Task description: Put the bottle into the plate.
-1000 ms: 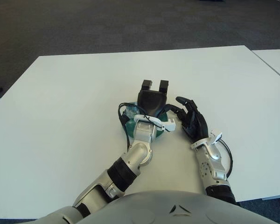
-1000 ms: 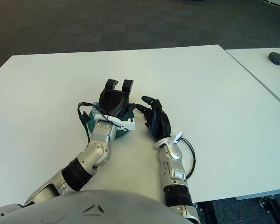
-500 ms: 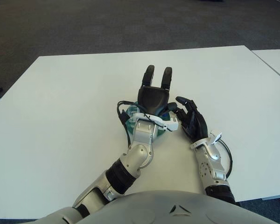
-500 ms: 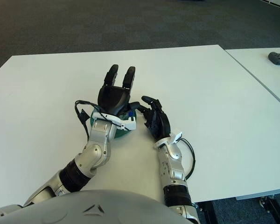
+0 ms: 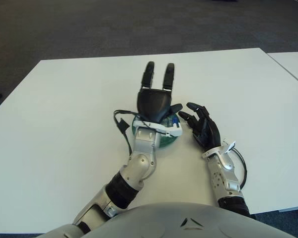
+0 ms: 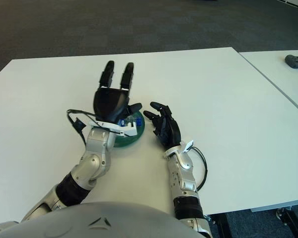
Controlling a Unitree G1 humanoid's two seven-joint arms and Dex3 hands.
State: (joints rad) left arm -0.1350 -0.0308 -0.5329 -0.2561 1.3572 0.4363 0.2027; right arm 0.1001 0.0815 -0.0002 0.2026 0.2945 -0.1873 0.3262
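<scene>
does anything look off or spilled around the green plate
Nothing stands out. The green plate sits flat on the table, with the left hand open above it and the right hand beside it; no spill shows.

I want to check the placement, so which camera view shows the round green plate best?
The right eye view: the round green plate shows more of its right rim and inner face beside the open left hand. In the left eye view that hand hides most of it, leaving a green edge.

Green plate (image 6: 134,134) on a white table (image 5: 64,114), black hands; bottle's (image 6: 125,122) label perhaps blue
</scene>
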